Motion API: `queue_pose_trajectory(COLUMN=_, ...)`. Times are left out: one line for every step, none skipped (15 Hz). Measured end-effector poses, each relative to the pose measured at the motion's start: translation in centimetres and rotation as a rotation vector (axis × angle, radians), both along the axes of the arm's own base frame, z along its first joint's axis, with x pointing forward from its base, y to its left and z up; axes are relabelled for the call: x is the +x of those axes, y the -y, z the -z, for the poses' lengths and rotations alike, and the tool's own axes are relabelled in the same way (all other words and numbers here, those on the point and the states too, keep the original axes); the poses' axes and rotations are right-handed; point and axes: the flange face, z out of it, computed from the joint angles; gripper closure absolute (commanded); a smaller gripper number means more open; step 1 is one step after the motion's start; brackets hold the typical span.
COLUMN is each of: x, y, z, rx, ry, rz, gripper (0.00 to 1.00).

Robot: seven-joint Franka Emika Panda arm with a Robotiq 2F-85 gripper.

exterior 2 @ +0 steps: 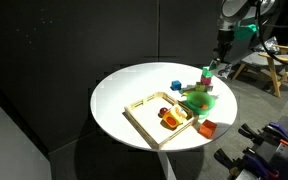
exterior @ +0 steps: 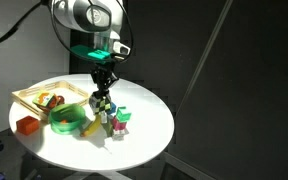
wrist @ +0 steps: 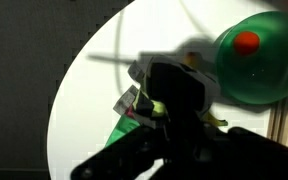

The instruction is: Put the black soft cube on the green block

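In an exterior view my gripper (exterior: 102, 96) hangs over the middle of the round white table (exterior: 149, 135). It is shut on the black soft cube (exterior: 102, 104), chequered black and pale yellow-green. The cube hangs just above a cluster of small blocks. The green block (exterior: 123, 112) sits there on top of a pink block (exterior: 125, 121). In the wrist view the cube (wrist: 142, 100) shows at the dark fingers (wrist: 174, 105), with the pink block (wrist: 131, 113) and the green block (wrist: 116, 130) under it. My gripper also shows in the other exterior view (exterior 2: 212, 68).
A green bowl (exterior: 69, 122) holding an orange ball (wrist: 246, 42) stands close to the blocks. A wooden tray (exterior: 34, 98) with several items sits beyond it. There is a red block (exterior: 26, 125) near the table edge and a small blue cube (exterior 2: 174, 86).
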Motion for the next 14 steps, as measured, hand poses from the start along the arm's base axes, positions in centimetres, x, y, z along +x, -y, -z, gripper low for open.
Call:
queue_pose_trajectory(x=0.3, y=0.1, z=-0.3, rx=-0.003, ry=0.008, rz=0.001, gripper=0.96)
queue_pose_trajectory(x=0.6, y=0.3, z=-0.6, rx=-0.006, ry=0.015, rz=0.002, gripper=0.96)
queue_pose_trajectory(x=0.8, y=0.4, z=-0.8, rx=-0.008, ry=0.02, rz=0.003, gripper=0.96)
queue_pose_trajectory(x=1.1, y=0.6, z=-1.0, rx=-0.01, ry=0.024, rz=0.005, gripper=0.96)
queue_pose_trajectory(x=1.4, y=0.8, z=-1.0, rx=-0.012, ry=0.027, rz=0.007, gripper=0.96)
queue_pose_trajectory(x=1.6, y=1.0, z=-1.1, rx=-0.014, ry=0.029, rz=0.009, gripper=0.96)
queue_pose_trajectory(x=1.9, y=1.1, z=-1.1, rx=-0.016, ry=0.031, rz=0.011, gripper=0.96)
queue_pose_trajectory(x=2.1, y=1.4, z=-1.0, rx=-0.018, ry=0.032, rz=0.014, gripper=0.96)
queue_pose_trajectory(x=2.3, y=1.6, z=-1.0, rx=-0.019, ry=0.032, rz=0.016, gripper=0.96)
queue_pose_trajectory(x=2.5, y=1.8, z=-1.0, rx=-0.021, ry=0.032, rz=0.019, gripper=0.96)
queue_pose_trajectory(x=2.7, y=2.0, z=-1.0, rx=-0.022, ry=0.032, rz=0.023, gripper=0.96)
queue_pose_trajectory(x=2.9, y=2.3, z=-1.0, rx=-0.022, ry=0.032, rz=0.027, gripper=0.96)
queue_pose_trajectory(x=3.0, y=2.6, z=-1.1, rx=-0.022, ry=0.032, rz=0.032, gripper=0.96)
queue_pose_trajectory(x=3.2, y=2.8, z=-1.2, rx=-0.023, ry=0.033, rz=0.037, gripper=0.96)
